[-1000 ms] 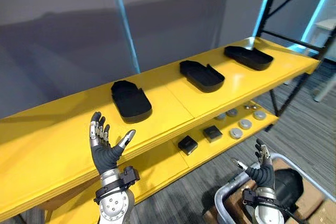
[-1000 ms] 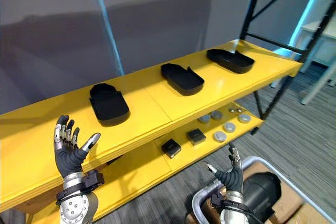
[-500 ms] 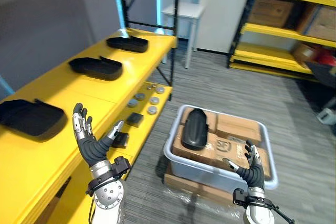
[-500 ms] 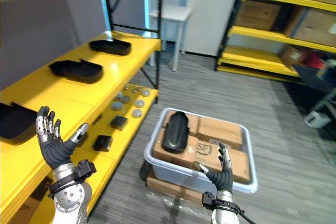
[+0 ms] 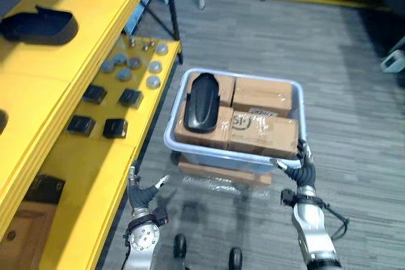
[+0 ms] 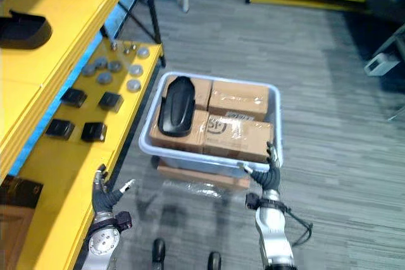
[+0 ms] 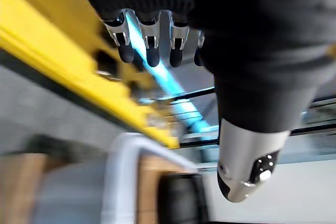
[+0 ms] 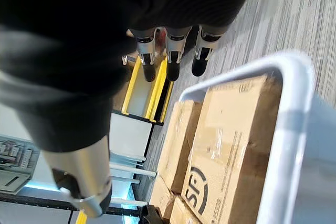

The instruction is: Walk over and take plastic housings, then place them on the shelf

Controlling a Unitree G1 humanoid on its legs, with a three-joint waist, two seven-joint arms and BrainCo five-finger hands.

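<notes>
I'm facing grey bin (image 5: 240, 75) on floor, right of yellow shelf (image 5: 38, 55). Black plastic housing (image 5: 202, 100) lying on cartons (image 5: 262, 134), bin's left side. Left hand (image 5: 140, 189) and right hand (image 5: 304, 167) hovering near me, fingers spread, both empty. I'm judging pickup step is starting; next move is reaching over near rim for housing. Carton print showing, but I'm not making out the wording.

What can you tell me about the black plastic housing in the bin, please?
The plastic housing is a glossy black, elongated shell with rounded ends, lying domed side up on the cardboard boxes in the left half of the pale bin, lengthwise away from the robot. Only the boxes touch it; the left hand and right hand are open, short of it.
</notes>
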